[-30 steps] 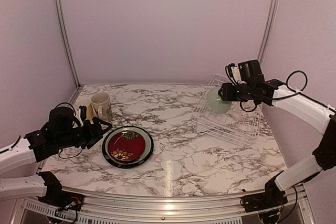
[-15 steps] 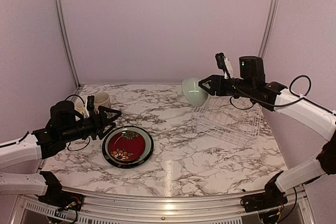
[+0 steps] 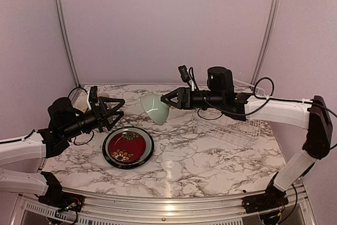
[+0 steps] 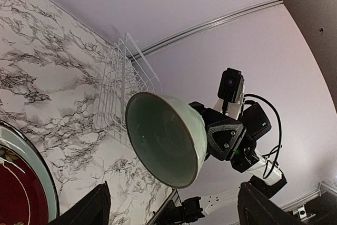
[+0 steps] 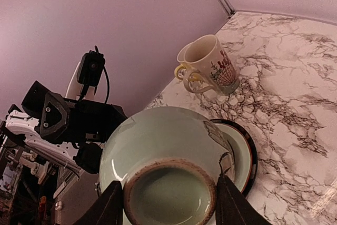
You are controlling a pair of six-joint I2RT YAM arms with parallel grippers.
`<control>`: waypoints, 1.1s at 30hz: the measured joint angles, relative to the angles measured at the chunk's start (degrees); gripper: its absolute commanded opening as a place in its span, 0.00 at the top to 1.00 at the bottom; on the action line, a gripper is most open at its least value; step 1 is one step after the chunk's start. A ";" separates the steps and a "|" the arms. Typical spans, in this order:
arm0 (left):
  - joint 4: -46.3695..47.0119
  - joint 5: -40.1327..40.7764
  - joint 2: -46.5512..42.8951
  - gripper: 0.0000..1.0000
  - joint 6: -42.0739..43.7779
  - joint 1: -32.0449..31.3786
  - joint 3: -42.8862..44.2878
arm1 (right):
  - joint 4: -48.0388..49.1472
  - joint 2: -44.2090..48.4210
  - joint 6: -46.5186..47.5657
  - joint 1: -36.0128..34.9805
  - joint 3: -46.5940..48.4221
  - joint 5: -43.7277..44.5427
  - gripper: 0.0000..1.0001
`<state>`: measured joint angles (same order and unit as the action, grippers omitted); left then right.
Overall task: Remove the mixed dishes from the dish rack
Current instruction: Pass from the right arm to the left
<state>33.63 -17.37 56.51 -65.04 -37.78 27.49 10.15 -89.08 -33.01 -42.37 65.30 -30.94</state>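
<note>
My right gripper (image 3: 167, 100) is shut on the foot of the small pale-green bowl (image 3: 155, 108) and holds it on its side in the air over the table's middle. In the right wrist view, my right gripper (image 5: 168, 204) has a finger on each side of the bowl's foot (image 5: 168, 191). My left gripper (image 3: 117, 110) is open and empty, pointing at the bowl (image 4: 163, 138) from the left, a short way off. The red plate (image 3: 127, 146) lies on the pale-green plate (image 5: 239, 156), below the bowl. The cream printed mug (image 5: 210, 67) and yellow mug (image 5: 181, 69) stand at the far left.
The white wire dish rack (image 3: 226, 122) stands at the right behind my right arm, with no dishes visible in it; it also shows in the left wrist view (image 4: 118, 90). Metal frame posts and pale walls close in the back and sides.
My right arm lifted the bowl out of the rack and carried it left to the table's middle. My left gripper rose and moved right toward the bowl.
</note>
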 measured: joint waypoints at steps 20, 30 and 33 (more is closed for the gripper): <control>7.34 -3.63 5.97 0.36 -5.75 -0.24 -0.04 | 13.90 -10.08 -9.79 -4.68 1.79 -7.43 1.00; 12.98 -5.18 9.81 0.61 -9.03 -2.10 -0.02 | 15.98 -12.07 -10.88 -4.79 2.19 -7.56 1.00; 13.42 -5.09 10.10 0.70 -9.22 -2.49 0.00 | 16.00 -12.11 -10.71 -5.09 2.19 -7.48 1.00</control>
<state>47.05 -22.46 66.61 -74.26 -40.27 27.49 26.15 -101.19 -43.72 -47.46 67.48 -38.41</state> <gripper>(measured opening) 0.381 0.515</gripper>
